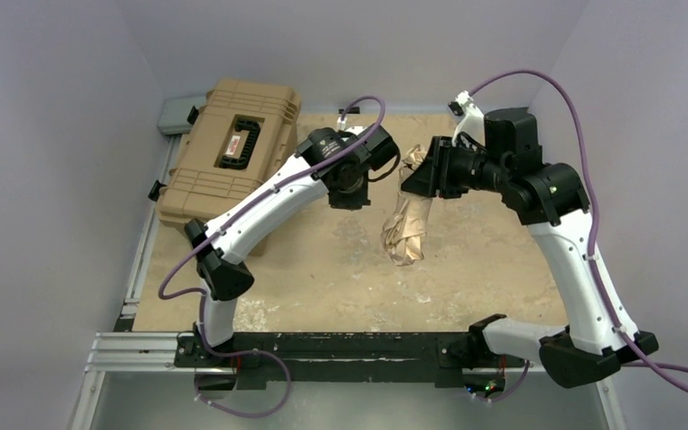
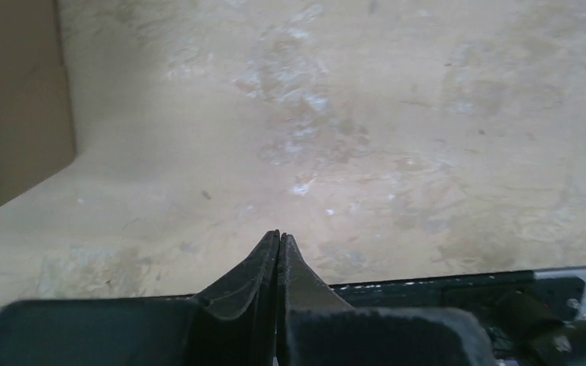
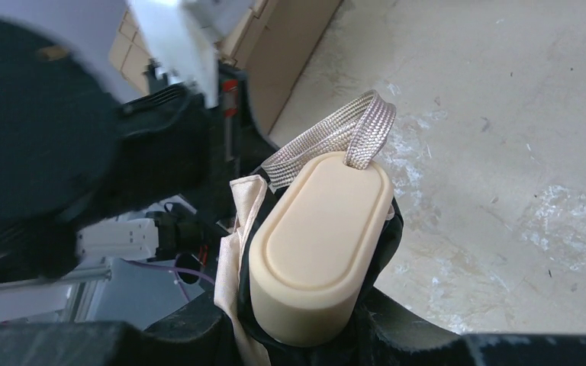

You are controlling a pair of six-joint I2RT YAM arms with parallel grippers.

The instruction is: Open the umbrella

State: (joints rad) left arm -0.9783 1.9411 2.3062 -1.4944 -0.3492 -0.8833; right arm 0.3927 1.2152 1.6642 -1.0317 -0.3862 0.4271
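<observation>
**Umbrella folded, gripped at the handle end by your right hand**

Your right hand (image 1: 419,177) is partly closed around the umbrella (image 1: 405,228) at its beige handle (image 3: 320,244). The woven wrist strap (image 3: 336,145) loops out of the handle's end. The cloth is bundled shut and runs from that hand toward the near side, over the middle of the table (image 1: 322,269). Your left hand (image 2: 279,248) is pressed fully shut on nothing, above the table to the right of the tan case (image 1: 233,148).

Shaft of umbrella (image 1: 406,228) hidden; right tool (image 1: 423,176) mostly cropped.
</observation>
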